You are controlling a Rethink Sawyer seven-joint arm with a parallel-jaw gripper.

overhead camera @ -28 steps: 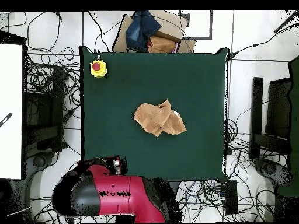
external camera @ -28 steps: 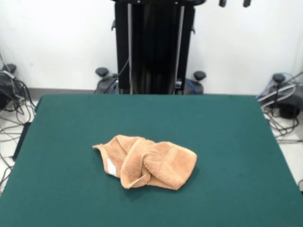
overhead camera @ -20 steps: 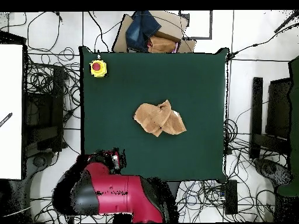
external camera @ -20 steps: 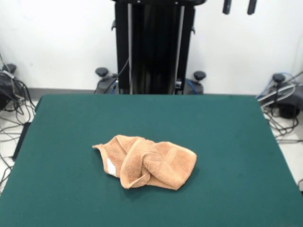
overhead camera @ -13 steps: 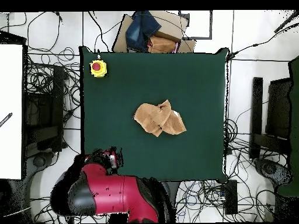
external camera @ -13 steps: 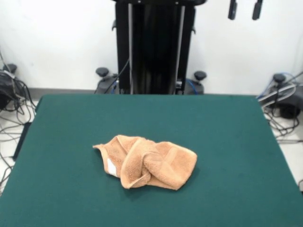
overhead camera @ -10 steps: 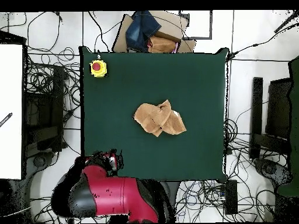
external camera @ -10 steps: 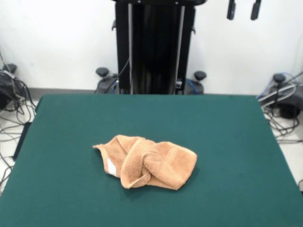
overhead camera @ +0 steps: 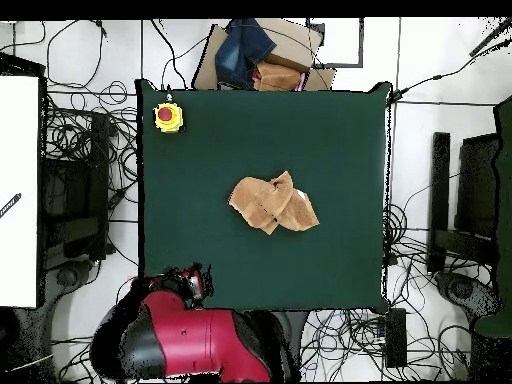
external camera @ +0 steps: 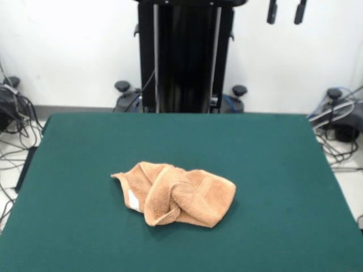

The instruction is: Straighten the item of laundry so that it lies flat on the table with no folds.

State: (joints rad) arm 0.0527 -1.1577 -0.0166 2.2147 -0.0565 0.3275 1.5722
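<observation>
High above the far edge of the bench [external camera: 272, 158], only the two dark tips of the gripper [external camera: 283, 12] showed in the front view, hanging apart with a clear gap between them, so it stood released and empty. Well below and well forward of it, near the middle of the green top, lay the hand towel [external camera: 176, 194], bunched into a rumpled heap with several thick folds rolled over one another. Its small white label [external camera: 134, 200] peeked out on the side of the heap farthest across from the gripper, beside a turned-over border edge. In the overhead view the red arm [overhead camera: 190, 335] sat drawn back past the bench's edge nearest the robot, with the towel well apart from it. A yellow box with a red button [overhead camera: 168, 117] stood at the top-left corner of the bench in that view, clear of the cloth.

By my judgement the straightening had not begun in earnest: nothing was grasped and the towel was fully crumpled. The step in hand looked like an approach. The next move would call for bringing the gripper down over an exposed corner or edge of the heap, pinching one layer only, then drawing it outward so the folds roll open.
</observation>
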